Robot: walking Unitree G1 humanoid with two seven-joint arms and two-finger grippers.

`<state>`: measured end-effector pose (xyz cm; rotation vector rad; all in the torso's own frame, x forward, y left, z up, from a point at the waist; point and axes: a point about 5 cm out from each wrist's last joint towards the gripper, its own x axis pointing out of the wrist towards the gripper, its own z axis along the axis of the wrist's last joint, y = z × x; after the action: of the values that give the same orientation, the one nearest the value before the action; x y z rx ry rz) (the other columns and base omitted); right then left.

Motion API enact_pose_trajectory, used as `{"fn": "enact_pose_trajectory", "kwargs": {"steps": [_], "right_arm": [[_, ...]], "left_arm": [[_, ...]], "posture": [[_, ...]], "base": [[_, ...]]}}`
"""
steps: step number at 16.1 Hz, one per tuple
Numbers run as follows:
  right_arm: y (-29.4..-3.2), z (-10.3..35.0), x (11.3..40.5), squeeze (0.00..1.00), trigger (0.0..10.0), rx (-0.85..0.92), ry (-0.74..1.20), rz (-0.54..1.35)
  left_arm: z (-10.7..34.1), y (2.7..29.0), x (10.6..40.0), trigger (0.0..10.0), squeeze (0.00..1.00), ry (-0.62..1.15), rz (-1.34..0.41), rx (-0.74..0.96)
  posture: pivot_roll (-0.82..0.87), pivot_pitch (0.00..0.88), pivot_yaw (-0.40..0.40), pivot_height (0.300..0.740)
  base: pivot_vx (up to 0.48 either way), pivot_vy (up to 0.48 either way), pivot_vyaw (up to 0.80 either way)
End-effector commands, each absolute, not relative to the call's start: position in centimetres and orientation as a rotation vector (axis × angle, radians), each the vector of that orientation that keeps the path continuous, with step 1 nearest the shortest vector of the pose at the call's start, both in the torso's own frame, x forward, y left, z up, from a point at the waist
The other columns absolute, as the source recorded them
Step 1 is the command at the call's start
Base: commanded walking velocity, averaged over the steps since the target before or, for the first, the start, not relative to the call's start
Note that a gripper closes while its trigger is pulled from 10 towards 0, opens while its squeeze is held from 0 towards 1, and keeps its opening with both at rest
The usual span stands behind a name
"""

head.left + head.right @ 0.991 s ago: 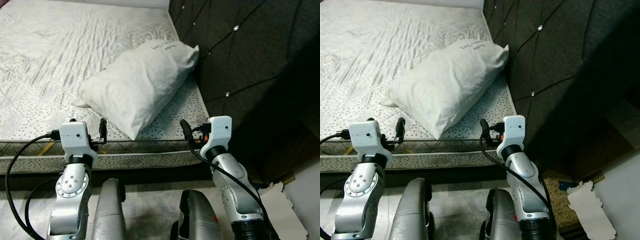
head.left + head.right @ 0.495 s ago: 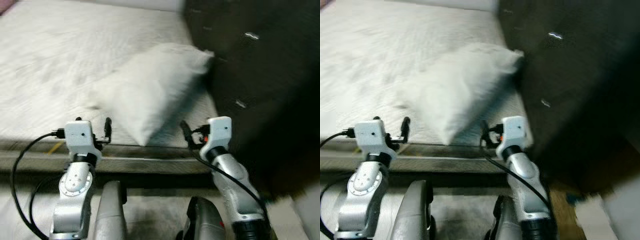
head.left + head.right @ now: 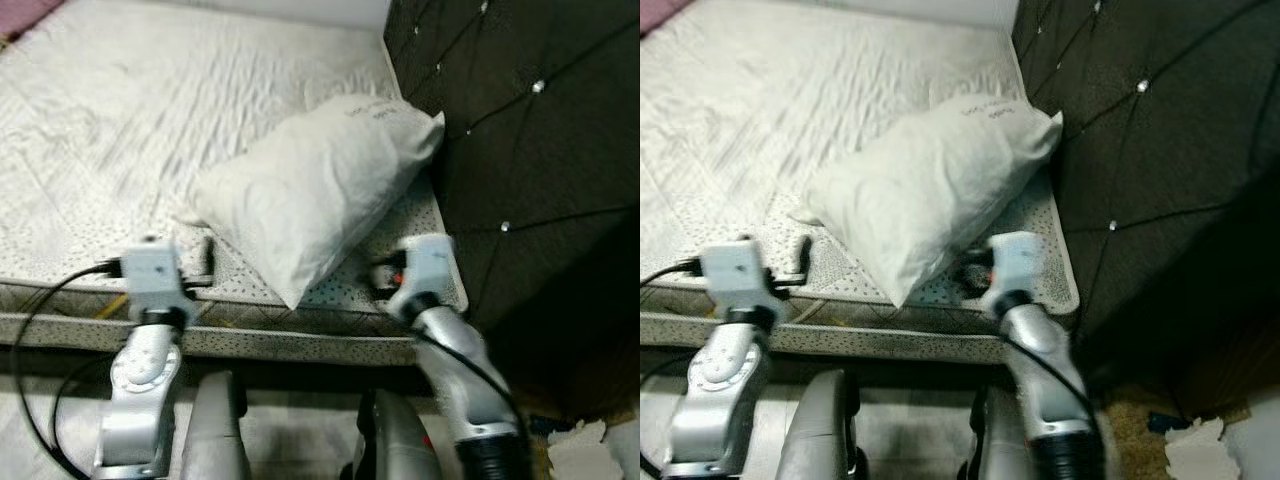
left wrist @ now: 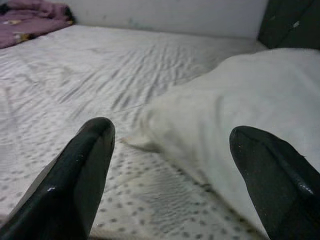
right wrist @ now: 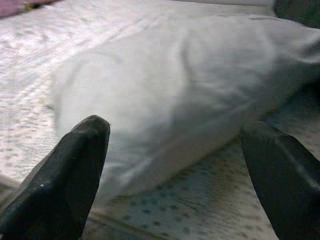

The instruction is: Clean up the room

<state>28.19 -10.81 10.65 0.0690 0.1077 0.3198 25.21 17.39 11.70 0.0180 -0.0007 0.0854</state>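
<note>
Shifted since a second ago: right claw point(image 5: 175, 165), now forward over the bed point(image 3: 90, 150) edge, fingers wide, pillow point(image 3: 310, 190) directly ahead. Left claw point(image 4: 170, 170) wide, pillow just beside. Grasp appears imminent.

We see white pillow point(image 3: 318, 190), dark lettering near one end. Mattress point(image 3: 120, 130) white-grey, quilted, small dark speckles along near edge. Headboard point(image 3: 530, 140) black, diamond-tufted, shiny silver studs. Our arms silver, fingers point(image 4: 80, 185) black. Purple cloth point(image 4: 30, 17) at far corner. Wall point(image 4: 170, 15) white.
</note>
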Motion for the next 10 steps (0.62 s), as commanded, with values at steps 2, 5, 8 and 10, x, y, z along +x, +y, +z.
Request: {"fn": "enact_pose_trajectory", "kwargs": {"steps": [2,5,8,10], "right_arm": [[-11.5,10.3,28.4,0.00,10.0,0.062,0.135,0.315],[-10.8,9.9,28.3,0.00,10.0,0.024,0.170,0.385],[-10.7,9.8,28.4,0.00,10.0,0.029,0.181,0.386],[-10.8,9.7,28.4,0.00,10.0,0.031,0.197,0.388]], "left_arm": [[11.4,16.8,25.3,10.0,0.00,0.016,0.063,0.003],[11.5,16.6,25.4,10.0,0.00,0.017,0.049,0.000],[11.5,16.6,25.5,10.0,0.00,0.016,0.054,-0.010],[11.5,16.6,25.4,10.0,0.00,0.019,0.060,-0.015]], "posture": [[0.07,0.051,-0.075,0.582],[0.07,0.052,-0.077,0.582],[0.07,0.057,-0.081,0.582],[0.07,0.062,-0.082,0.582]], "base": [[0.000,0.000,0.00],[0.350,0.000,0.21],[0.378,0.000,0.65],[0.163,0.000,0.00]]}}
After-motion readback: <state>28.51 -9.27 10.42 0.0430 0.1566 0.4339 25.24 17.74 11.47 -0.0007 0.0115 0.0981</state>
